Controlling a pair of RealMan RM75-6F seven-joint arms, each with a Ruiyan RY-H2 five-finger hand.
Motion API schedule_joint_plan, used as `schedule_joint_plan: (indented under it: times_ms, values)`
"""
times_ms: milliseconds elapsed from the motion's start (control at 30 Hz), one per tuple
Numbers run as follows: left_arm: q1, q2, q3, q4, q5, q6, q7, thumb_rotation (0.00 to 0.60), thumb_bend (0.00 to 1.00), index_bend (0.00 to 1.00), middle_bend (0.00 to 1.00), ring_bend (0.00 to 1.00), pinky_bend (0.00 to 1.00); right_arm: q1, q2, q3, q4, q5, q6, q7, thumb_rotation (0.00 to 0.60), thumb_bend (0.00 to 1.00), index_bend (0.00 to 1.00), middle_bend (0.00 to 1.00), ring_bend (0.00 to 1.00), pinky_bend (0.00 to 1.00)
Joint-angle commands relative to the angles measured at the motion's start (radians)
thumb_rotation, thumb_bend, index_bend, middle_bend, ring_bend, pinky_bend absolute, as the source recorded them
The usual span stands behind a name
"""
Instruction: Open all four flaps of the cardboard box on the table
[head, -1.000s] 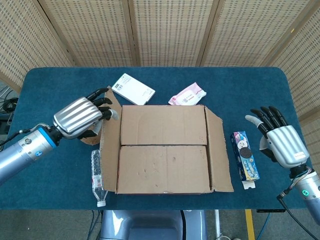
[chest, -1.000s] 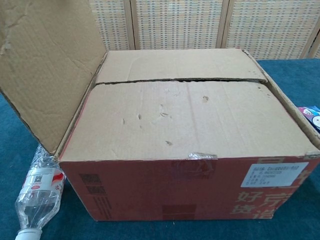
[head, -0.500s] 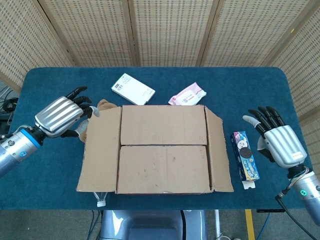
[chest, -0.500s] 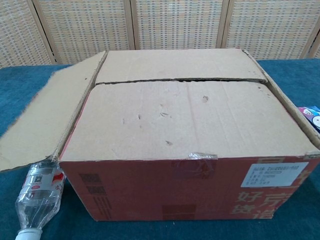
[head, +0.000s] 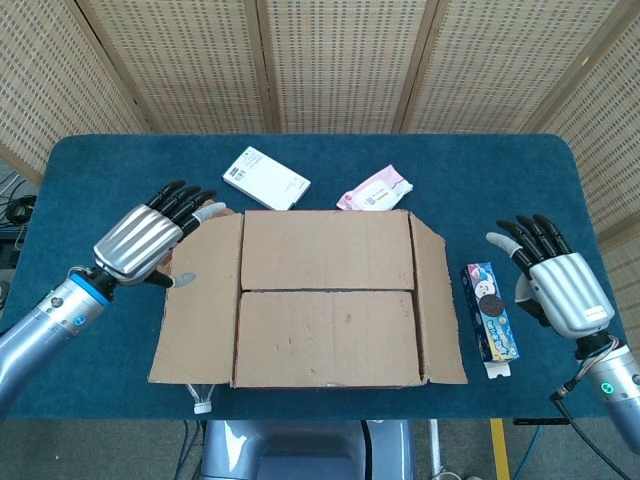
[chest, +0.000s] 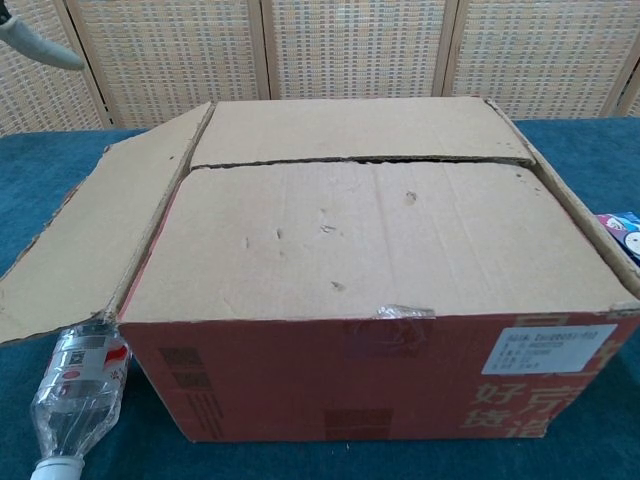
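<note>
Nearest, a clear plastic bottle (chest: 75, 395) lies on its side on the blue tabletop (head: 100, 180) at the left near corner of the cardboard box (head: 328, 297), mostly tucked under the box's left flap (head: 198, 300); from the head view only its white cap shows. The box sits in the middle of the tabletop with its red front wall facing the chest camera. Its two large top flaps, the near flap (head: 327, 338) and the far flap (head: 327, 250), lie flat and closed, meeting along a seam across the middle. The left flap is folded outward and slopes down to the left, and the right flap (head: 440, 305) is also folded outward, a narrow strip along the box's right side. Right of the box a blue cookie packet (head: 491, 320) lies on the tabletop, and beyond it the right hand (head: 558, 280) is raised with its fingers (head: 535, 235) spread apart, holding nothing and touching nothing. On the left, the left hand (head: 140, 245) is above the far edge of the left flap, fingers (head: 180, 200) extended and apart with nothing in its grasp; whether it touches the flap cannot be told. Farther back lie a white carton (head: 265, 178) and a pink packet (head: 375, 189).
</note>
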Motion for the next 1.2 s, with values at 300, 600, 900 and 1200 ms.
schedule_joint_plan:
  times_ms: [300, 600, 900, 1200]
  values:
    - [-0.027, -0.146, -0.006, -0.026, -0.141, 0.039, 0.199, 0.502, 0.25, 0.00, 0.00, 0.00, 0.00, -0.001, -0.015, -0.005, 0.017, -0.001, -0.002, 0.015, 0.600, 1.00, 0.15, 0.11, 0.00, 0.04]
    - [-0.050, -0.262, 0.002, -0.003, -0.191, 0.076, 0.308, 0.502, 0.24, 0.00, 0.00, 0.00, 0.00, -0.002, -0.022, -0.007, 0.030, -0.001, -0.001, 0.026, 0.600, 1.00, 0.15, 0.11, 0.00, 0.04]
    - [-0.081, -0.365, 0.007, 0.026, -0.244, 0.097, 0.396, 0.501, 0.24, 0.00, 0.00, 0.00, 0.00, -0.007, -0.024, -0.009, 0.040, 0.000, 0.004, 0.036, 0.600, 1.00, 0.15, 0.11, 0.00, 0.04]
    - [-0.092, -0.437, 0.019, 0.053, -0.283, 0.114, 0.436, 0.502, 0.23, 0.00, 0.00, 0.00, 0.00, -0.013, -0.025, -0.011, 0.053, 0.001, 0.008, 0.050, 0.600, 1.00, 0.15, 0.11, 0.00, 0.04]
